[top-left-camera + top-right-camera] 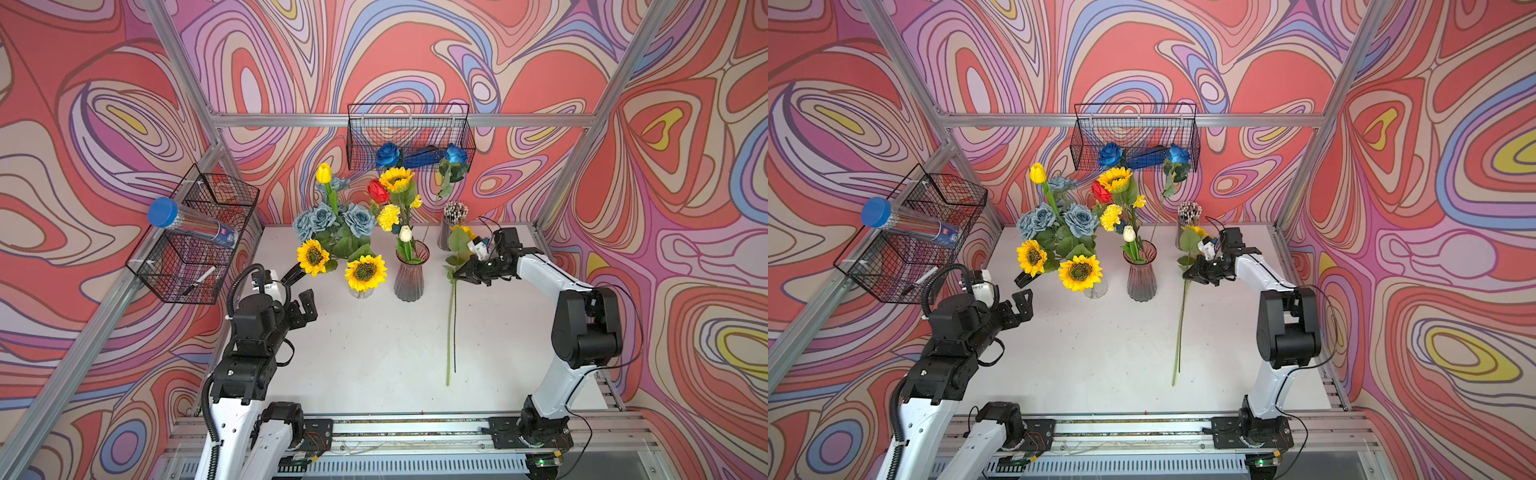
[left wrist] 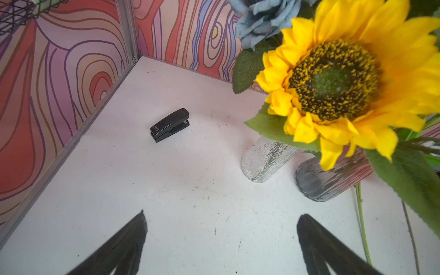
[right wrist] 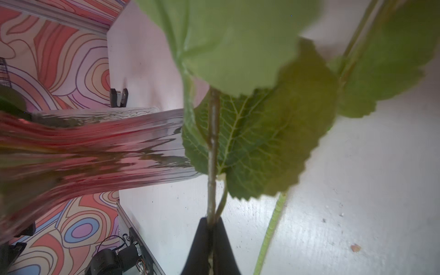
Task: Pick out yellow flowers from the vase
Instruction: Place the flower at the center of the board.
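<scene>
The sunflowers (image 1: 365,272) are yellow with dark centres, the roses (image 1: 360,219) grey-blue, the ribbed vase (image 1: 409,278) smoky pink, and the walls (image 1: 685,208) swirl red and lilac.

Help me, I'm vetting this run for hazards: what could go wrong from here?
The right gripper pinches a thin stem only at its tips, so it may slip or pivot. Its leaves hang near the pink vase; a swing might tip it. The open left gripper could snag the sunflower.
</scene>
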Controlling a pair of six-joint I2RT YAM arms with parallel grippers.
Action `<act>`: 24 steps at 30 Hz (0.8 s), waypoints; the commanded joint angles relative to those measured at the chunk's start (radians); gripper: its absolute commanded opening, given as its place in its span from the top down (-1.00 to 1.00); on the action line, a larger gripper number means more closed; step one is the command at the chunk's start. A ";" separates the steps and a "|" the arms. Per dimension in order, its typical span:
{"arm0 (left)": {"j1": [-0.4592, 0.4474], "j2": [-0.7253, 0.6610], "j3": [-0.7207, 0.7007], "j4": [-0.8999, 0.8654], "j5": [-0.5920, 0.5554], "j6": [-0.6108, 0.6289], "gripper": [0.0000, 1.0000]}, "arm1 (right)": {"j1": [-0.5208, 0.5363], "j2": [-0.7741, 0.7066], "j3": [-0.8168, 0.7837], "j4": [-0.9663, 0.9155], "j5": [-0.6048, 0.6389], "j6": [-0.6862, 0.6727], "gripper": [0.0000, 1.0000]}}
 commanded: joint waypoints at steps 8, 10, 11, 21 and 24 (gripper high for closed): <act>0.008 0.000 0.026 -0.015 0.003 -0.007 -0.99 | 0.075 0.190 0.093 -0.072 0.091 -0.055 1.00; 0.007 0.002 0.025 -0.015 0.005 -0.008 -0.99 | 0.074 0.212 0.103 -0.068 0.100 -0.051 1.00; 0.008 0.002 0.025 -0.015 0.005 -0.007 -1.00 | 0.075 0.222 0.111 -0.069 0.111 -0.051 1.00; 0.008 -0.009 0.021 -0.007 0.008 -0.004 -1.00 | 0.074 0.244 0.124 -0.072 0.135 -0.050 1.00; 0.008 -0.012 0.019 -0.008 0.003 -0.003 -0.99 | 0.075 0.229 0.112 -0.064 0.146 -0.047 0.98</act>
